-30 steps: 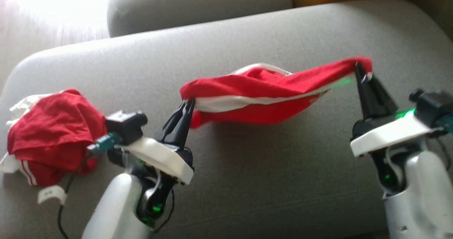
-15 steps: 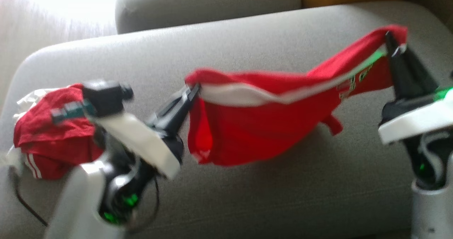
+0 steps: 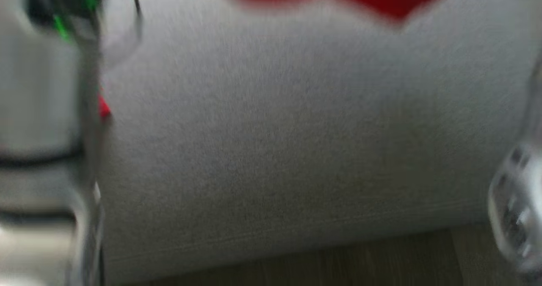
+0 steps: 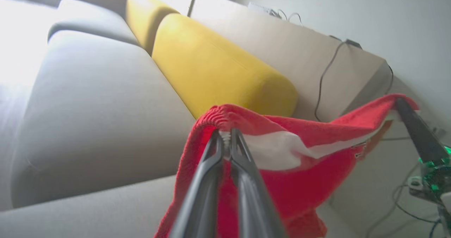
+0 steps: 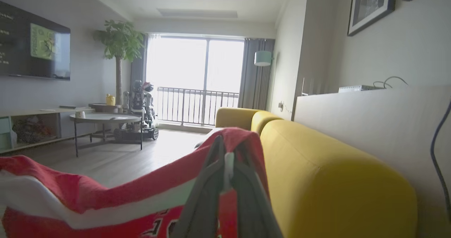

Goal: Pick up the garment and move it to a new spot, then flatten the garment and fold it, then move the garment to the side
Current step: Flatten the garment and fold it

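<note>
Left wrist view: the left pincer is seen shut tight on the bunched upper edge of a red fabric garment with a white band, its 2 long dark fingers meeting at the tips with a fold of cloth pinched between them. The garment is held up in the air and is slung like a hammock across to the right pincer, which is clamped on the opposite corner near the right edge of that view. Behind the cloth, a long grey upholstered seat cushion and a rounded yellow back cushion of a sofa are shown, with a pale beige panel beyond them and a dark cable draped over it. In the right wrist view, the right pincer's fingers are likewise seen closed on a red and white fold, and the garment is seen sagging away to the lower left, the white band running along it and part of a printed mark cut off at the bottom edge. The head view is heavily blurred: a red patch of the garment is made out at the top edge above the grey cushion, a pale forearm at the left edge, and a strip of wooden floor along the bottom.
</note>
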Robot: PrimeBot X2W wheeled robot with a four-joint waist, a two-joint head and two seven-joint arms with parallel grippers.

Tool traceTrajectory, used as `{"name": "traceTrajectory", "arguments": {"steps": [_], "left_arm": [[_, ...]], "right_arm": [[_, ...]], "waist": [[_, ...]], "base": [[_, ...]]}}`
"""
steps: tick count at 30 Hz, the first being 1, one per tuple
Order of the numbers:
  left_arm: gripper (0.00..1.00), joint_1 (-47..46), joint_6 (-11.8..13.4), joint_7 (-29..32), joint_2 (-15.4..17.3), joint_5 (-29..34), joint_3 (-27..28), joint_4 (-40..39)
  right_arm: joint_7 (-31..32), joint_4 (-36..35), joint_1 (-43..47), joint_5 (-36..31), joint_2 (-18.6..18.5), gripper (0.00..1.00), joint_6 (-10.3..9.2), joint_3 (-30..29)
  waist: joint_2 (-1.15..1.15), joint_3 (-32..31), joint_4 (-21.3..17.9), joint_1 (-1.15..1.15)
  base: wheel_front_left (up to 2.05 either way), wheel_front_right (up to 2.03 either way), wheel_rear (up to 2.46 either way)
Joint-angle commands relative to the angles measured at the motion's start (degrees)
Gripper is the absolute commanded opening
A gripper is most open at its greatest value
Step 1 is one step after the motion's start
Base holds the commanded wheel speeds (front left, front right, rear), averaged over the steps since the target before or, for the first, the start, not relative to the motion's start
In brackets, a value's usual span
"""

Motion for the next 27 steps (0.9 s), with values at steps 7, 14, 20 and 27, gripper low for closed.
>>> {"name": "traceTrajectory", "arguments": {"steps": [7,14,20,27], "left_arm": [[0.0,-26.1,-5.4,-19.1,1.9,8.1,2.5,14.7],[0.0,-29.0,-9.2,-32.1,1.7,12.9,-1.9,28.5],[0.0,-23.7,-10.7,-36.4,2.8,14.7,-7.6,37.3],[0.0,-14.4,-11.0,-33.8,6.1,13.1,-19.4,41.8]], "right_arm": [[-18.2,13.0,-25.7,-4.1,0.6,0.0,-0.01,-5.8],[-24.9,28.6,-25.8,-4.4,0.6,0.0,-0.01,-6.8],[-24.8,42.4,-20.3,-1.7,0.6,0.0,-0.01,-5.5],[-22.3,52.3,-14.6,0.6,-0.9,0.0,-0.01,-1.6]], "waist": [[0.0,18.1,0.9,-0.01],[0.0,20.9,2.1,-0.01],[0.0,20.7,2.5,-0.01],[0.0,16.6,2.7,-0.01]], "base": [[0.0,0.0,0.0],[0.0,0.0,0.0],[0.0,0.0,0.0],[0.0,0.0,0.0]]}}
